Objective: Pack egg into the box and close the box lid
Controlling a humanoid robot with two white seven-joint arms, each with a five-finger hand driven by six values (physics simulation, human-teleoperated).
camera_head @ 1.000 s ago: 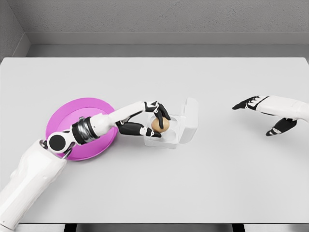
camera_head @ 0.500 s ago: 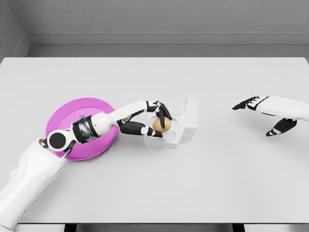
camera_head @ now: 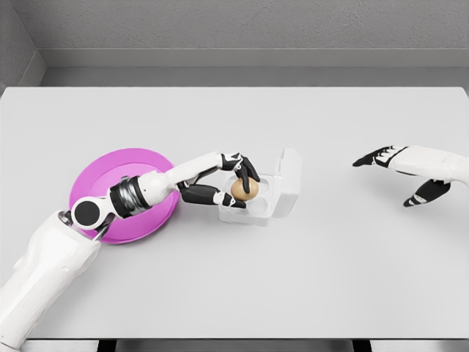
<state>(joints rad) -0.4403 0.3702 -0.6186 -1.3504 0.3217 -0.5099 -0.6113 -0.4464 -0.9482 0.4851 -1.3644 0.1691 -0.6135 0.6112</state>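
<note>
A: Where is the egg (camera_head: pixel 244 189) found?

B: It is pinched between the dark fingers (camera_head: pixel 248 170) of the left hand (camera_head: pixel 233 183), over the left side of the open white box (camera_head: pixel 260 198). Whether it is already seated in a cup or held just above cannot be told.

A: And the box itself?

B: It is set near the middle of the table (camera_head: pixel 293 279), with its lid (camera_head: pixel 289 180) raised at the box's three o'clock side and tilted upward. An empty cup is seen beside the egg, toward four o'clock.

A: What lies further out?

B: A pink plate (camera_head: pixel 110 172) is placed at nine o'clock from the box, with the left forearm stretched across it. The right hand (camera_head: pixel 399 170) is held well apart at three o'clock, fingers spread and nothing gripped.

A: What could go wrong from here?

B: If the pinch is released off-centre, the egg could be left on a cup rim and rolled out, or jammed under the lid. The light box could be nudged by the withdrawing fingers. If the lid is pushed down while the egg is badly seated, closure would likely be blocked.
</note>
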